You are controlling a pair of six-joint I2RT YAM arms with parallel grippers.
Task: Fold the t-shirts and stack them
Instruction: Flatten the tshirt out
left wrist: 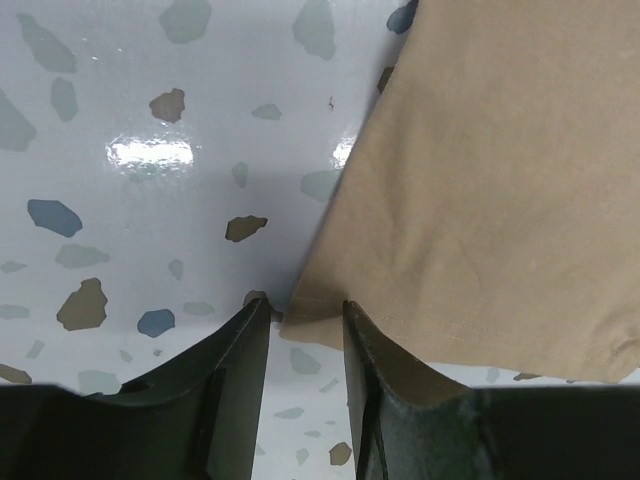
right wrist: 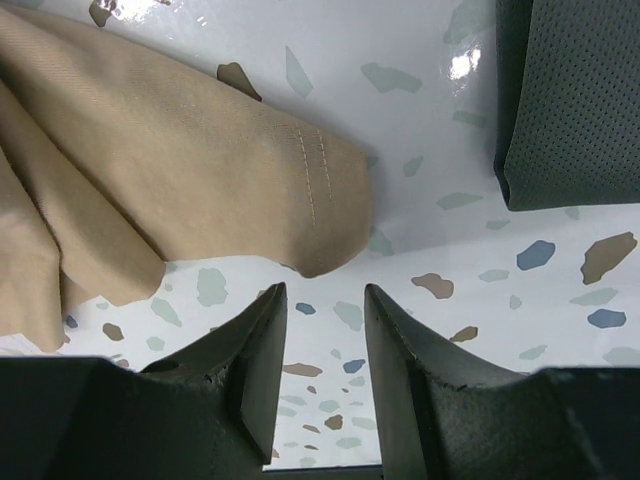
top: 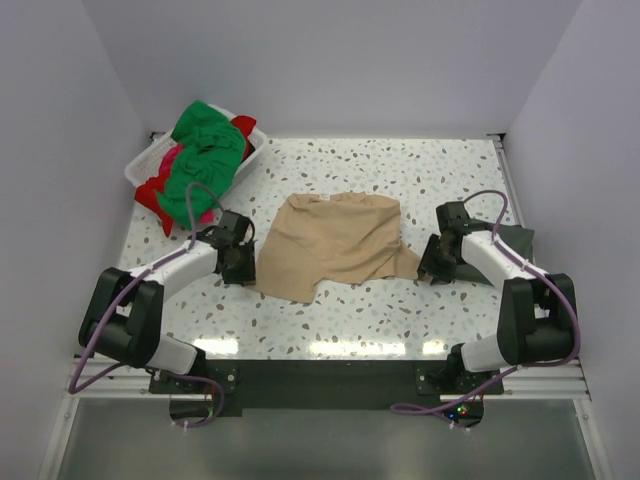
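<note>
My left gripper (left wrist: 305, 305) sits low over the speckled table (left wrist: 150, 200). Its jaws stand a narrow way apart and hold nothing. In the left wrist view the corner of the tan t-shirt (top: 335, 245) lies right at the mouth of that gap, with its hem running off to the lower right of the frame. I cannot tell whether the cloth touches the inner faces of my fingers.

My right gripper (right wrist: 322, 295) has its jaws parted a little wider, with only bare table between them. Just beyond the tips, in the middle of the right wrist view, lies the rounded end of a tan sleeve with a double line of stitching.

The dark grey t-shirt (right wrist: 570, 100) lies flat in the upper right of that view, apart from the sleeve.

In the top view the tan t-shirt is spread, rumpled, at the centre of the frame. My left gripper is at its lower left edge and my right gripper at its lower right sleeve.

Farthest off, in the upper left, the white basket (top: 140, 168) holds the bright green t-shirt (top: 205, 150), heaped and spilling over the rim. Red cloth (top: 150, 195) and pink cloth (top: 172, 160) show beneath it.
</note>
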